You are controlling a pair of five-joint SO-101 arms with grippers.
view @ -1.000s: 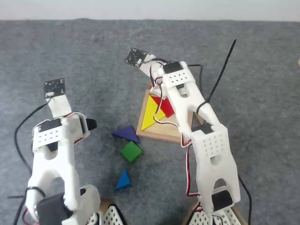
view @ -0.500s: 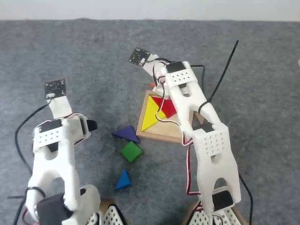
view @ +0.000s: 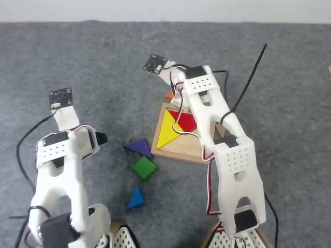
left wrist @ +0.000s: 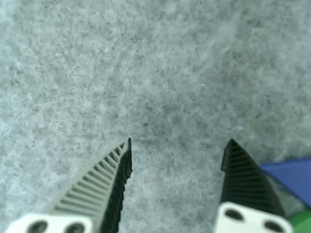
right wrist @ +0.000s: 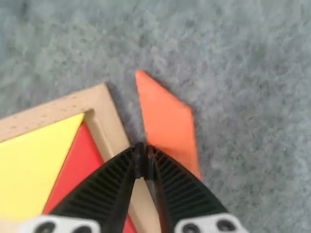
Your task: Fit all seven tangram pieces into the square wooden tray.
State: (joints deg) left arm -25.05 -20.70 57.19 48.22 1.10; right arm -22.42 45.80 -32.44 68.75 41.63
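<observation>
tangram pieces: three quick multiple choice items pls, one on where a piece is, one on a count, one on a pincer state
1. Where is the orange piece relative to the tray?
A. inside it
B. on the carpet just outside its corner
C. held up in the air

2. How many loose pieces besides the orange one show on the carpet?
A. one
B. four
C. five

3. The left pincer is:
A. open
B. shut on a piece
C. shut on nothing

Answers:
1 B, it lies flat on the carpet beside the rim.
2 B, purple, green, blue, brown.
3 A, its tips stand apart over bare carpet.
</observation>
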